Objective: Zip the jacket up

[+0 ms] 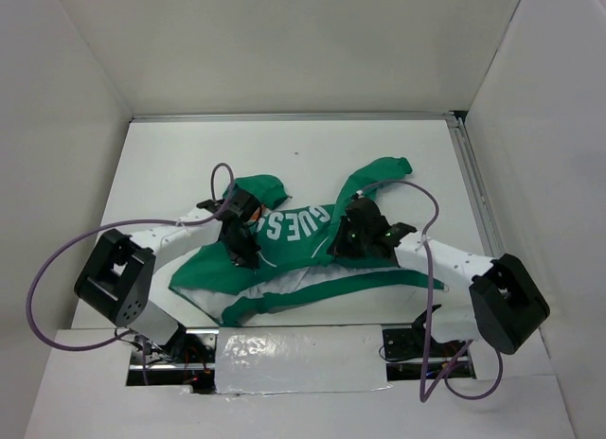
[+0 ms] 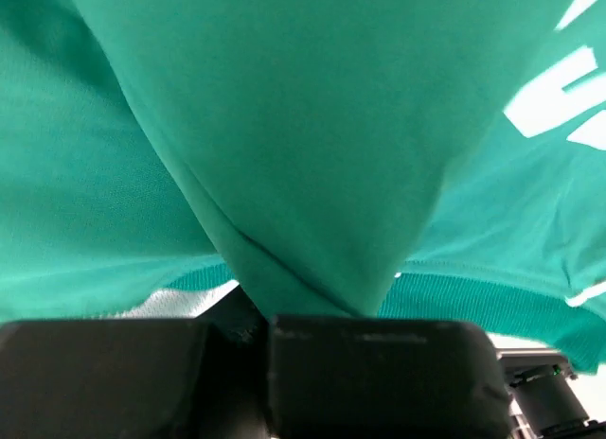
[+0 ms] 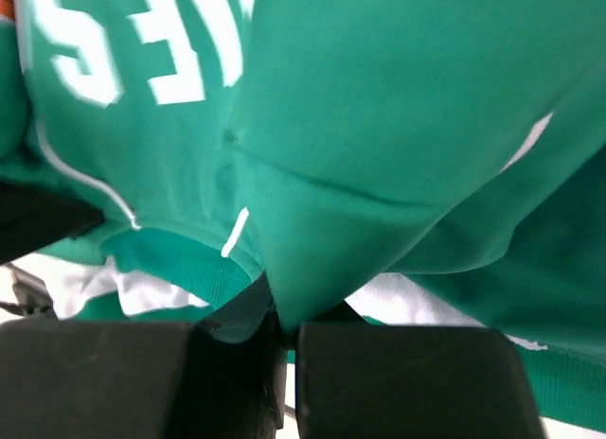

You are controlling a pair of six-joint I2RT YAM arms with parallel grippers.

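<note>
The green jacket [image 1: 294, 240] lies crumpled in the middle of the table, back side up, with white lettering showing between the two arms. My left gripper [image 1: 239, 233] is shut on a fold of its green cloth [image 2: 303, 221] at the jacket's left side. My right gripper [image 1: 352, 233] is shut on another fold of green cloth [image 3: 322, 240] at the jacket's right side. White lining shows at the lower hem [image 1: 256, 292]. One sleeve [image 1: 379, 171] stretches toward the back right. The zipper and chest patch are hidden.
White walls close in the table [image 1: 170, 165] at the left, back and right. A metal rail [image 1: 473, 193] runs along the right edge. Purple cables [image 1: 66, 259] loop off both arms. A white shelf [image 1: 284, 354] covers the near edge.
</note>
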